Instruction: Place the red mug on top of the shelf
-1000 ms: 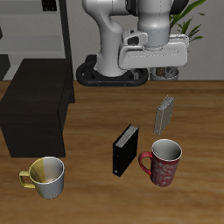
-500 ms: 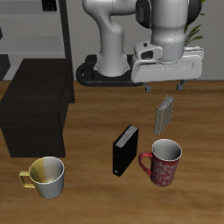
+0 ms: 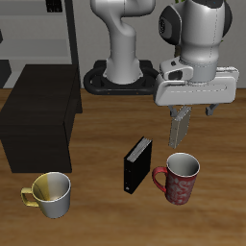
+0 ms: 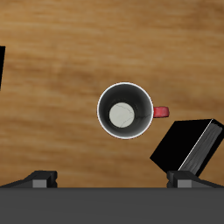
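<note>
The red mug [image 3: 179, 180] stands upright on the wooden table near the front edge, white inside, its handle pointing toward the black book. In the wrist view the red mug [image 4: 125, 110] shows from straight above with its red handle [image 4: 161, 112]. The shelf [image 3: 38, 120] is a low black cabinet with a flat top, across the table from the mug. My gripper [image 3: 192, 110] hangs open and empty above the table, a little farther back than the mug and well above it. Its fingertips [image 4: 39, 178] stand wide apart.
A small black book [image 3: 138, 163] stands upright beside the red mug and also shows in the wrist view [image 4: 185, 146]. A grey book [image 3: 180, 130] stands just behind the mug, partly hidden by my gripper. A yellow-and-white mug [image 3: 52, 193] sits near the front edge, before the shelf.
My gripper has moved down and toward the table's front edge, coming closer above the red mug. The mugs, books and shelf have not moved.
</note>
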